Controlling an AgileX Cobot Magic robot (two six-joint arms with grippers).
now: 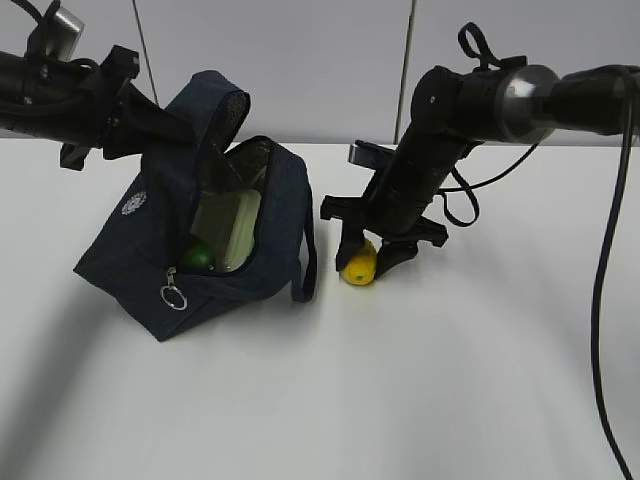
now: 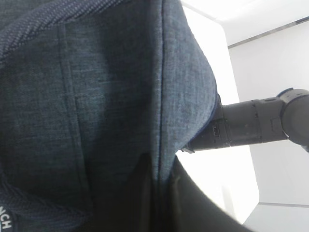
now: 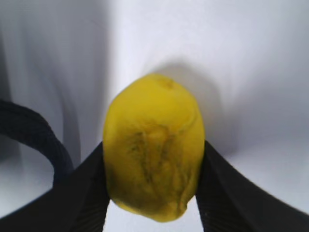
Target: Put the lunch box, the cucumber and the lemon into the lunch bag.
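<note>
On the left of the white table (image 1: pixel 420 400), one dark navy fabric box-shaped lunch bag (image 1: pixel 130 255) is seen tipped so that its unzipped opening faces the near right. A silvery lining is visible inside the mouth, and a metal ring pull (image 1: pixel 174 296) hangs at the near edge of the opening. One loop handle (image 1: pixel 306 270) of dark webbing droops down the bag's right side.

The left gripper (image 1: pixel 185 135) is placed at the raised flap of the bag, at its upper far left. In the left wrist view navy cloth is seen pressed close between the dark fingers (image 2: pixel 140 193); the pincer is clenched on that cloth.

Inside the bag, one squarish container with a pale sage-green lid, the lunch box (image 1: pixel 232 232), is seen standing on edge. Just left of it, at the bottom of the opening, the rounded end of one dark green smooth cucumber (image 1: pixel 198 256) is visible.

Right of the bag, and apart from it, one small bright yellow oval lemon (image 1: pixel 360 264) rests on the table. Its skin is dimpled, with darker mottling on the near face in the right wrist view. The right gripper (image 1: pixel 372 258) is lowered over it, with a black finger touching each side of the lemon.

Count: bag 1, lunch box 1, cucumber 1, lemon 1, grippers 2.
</note>
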